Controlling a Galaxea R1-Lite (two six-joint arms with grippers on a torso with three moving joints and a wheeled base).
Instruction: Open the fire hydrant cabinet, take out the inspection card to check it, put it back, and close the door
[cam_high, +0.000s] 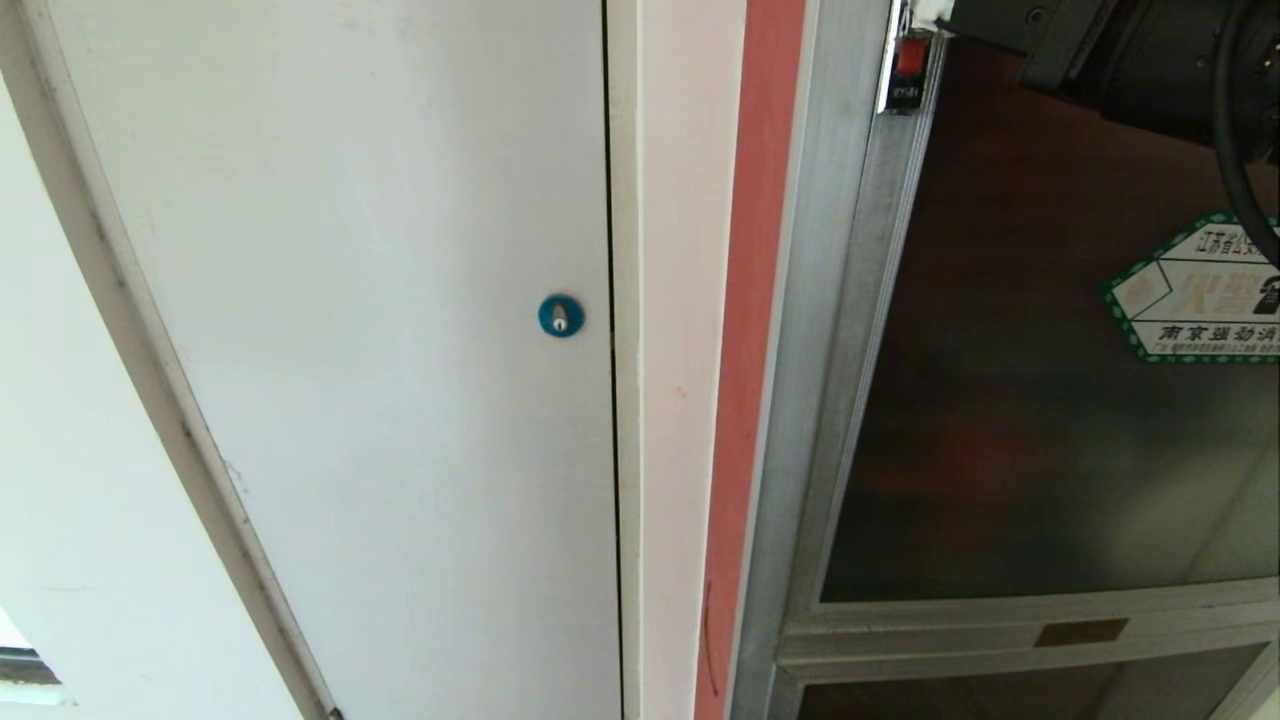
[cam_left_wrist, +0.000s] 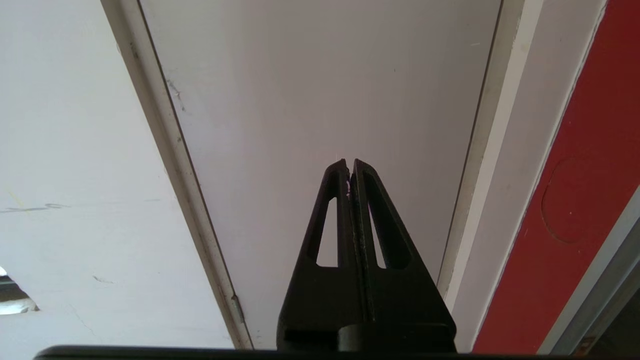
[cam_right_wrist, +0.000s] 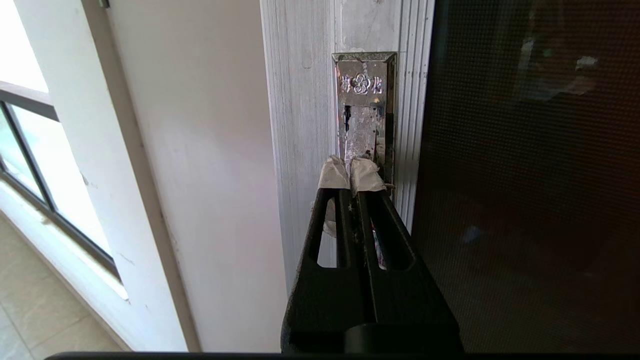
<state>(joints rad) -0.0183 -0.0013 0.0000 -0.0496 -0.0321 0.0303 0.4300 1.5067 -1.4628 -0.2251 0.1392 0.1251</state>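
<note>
Right gripper (cam_right_wrist: 350, 172) jaws clenched, taped tips at metal latch plate (cam_right_wrist: 364, 107) on door (cam_right_wrist: 525, 200) frame, left gripper (cam_left_wrist: 349, 167) jaws clenched, before white panel (cam_left_wrist: 325, 90).

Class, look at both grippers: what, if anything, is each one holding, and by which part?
Nothing. The left gripper is shut and empty; the right gripper is shut at the door's latch plate.

Panel door (cam_high: 380, 350) stands left of the cabinet (cam_high: 800, 400); latch (cam_high: 908, 70) sits at the glass door's (cam_high: 1050, 420) upper left corner.

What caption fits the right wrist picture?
Shut right gripper with taped tips at the metal latch plate on the cabinet door.
</note>
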